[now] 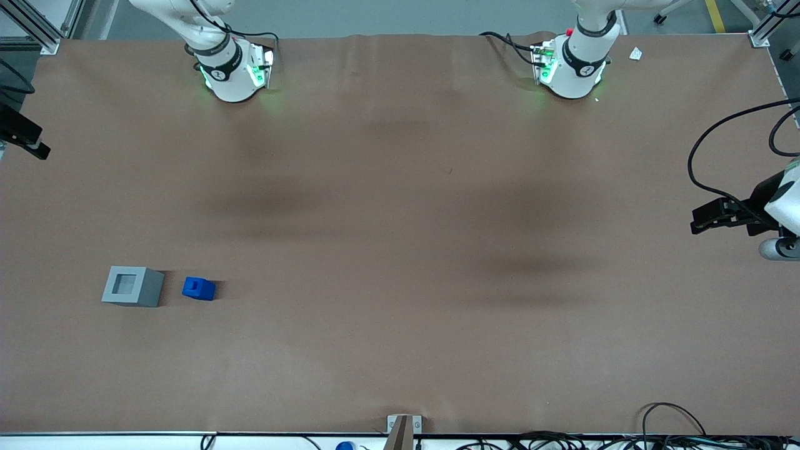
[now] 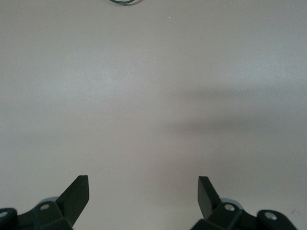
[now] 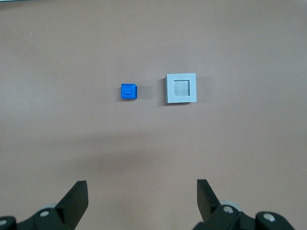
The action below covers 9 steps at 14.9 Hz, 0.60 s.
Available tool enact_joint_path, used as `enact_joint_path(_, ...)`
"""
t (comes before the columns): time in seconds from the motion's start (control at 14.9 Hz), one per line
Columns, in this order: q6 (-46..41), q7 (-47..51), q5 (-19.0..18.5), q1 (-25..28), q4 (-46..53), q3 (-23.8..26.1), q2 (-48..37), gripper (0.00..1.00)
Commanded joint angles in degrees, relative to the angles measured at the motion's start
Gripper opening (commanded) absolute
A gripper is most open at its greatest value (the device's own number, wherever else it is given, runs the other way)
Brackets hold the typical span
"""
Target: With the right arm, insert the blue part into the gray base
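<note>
A brown paper-like sheet covers the whole table (image 1: 400,250), with two white arm bases at the top of the front view. In the lower left of that view the gray base (image 1: 132,286) sits upright, its square socket facing up and unfilled. The blue part (image 1: 199,288) lies on the sheet just beside it, apart from it, on the side toward the parked arm's end of the table.

The right wrist view looks straight down on both blocks, so the gripper (image 3: 143,203) hangs high above them, well apart from either. Its fingers (image 3: 76,199) are spread wide with nothing between them. The part (image 3: 128,91) and the base (image 3: 181,88) lie side by side in that view, with a clear gap between.

Judging by this, the task is at its very start: the approach to the part is in hand and no grasp has been made. The next move calls for the right arm to centre the spread fingers over the part, descend around it, close, then carry it over the socket with its sides squared to the opening.
</note>
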Motion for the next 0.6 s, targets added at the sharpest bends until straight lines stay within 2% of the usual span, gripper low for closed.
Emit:
enact_joint_path(0.0, -0.76, -0.44, -0.07, -0.22, 1.33, 0.25, 0.84, 1.00)
enact_joint_path(0.4, -0.23, -0.36, -1.47, -0.75, 0.80, 0.25, 2.41, 1.00)
enact_joint_path(0.54, 0.46, 0.25, -0.08, -1.01, 0.10, 0.16, 4.69, 1.00)
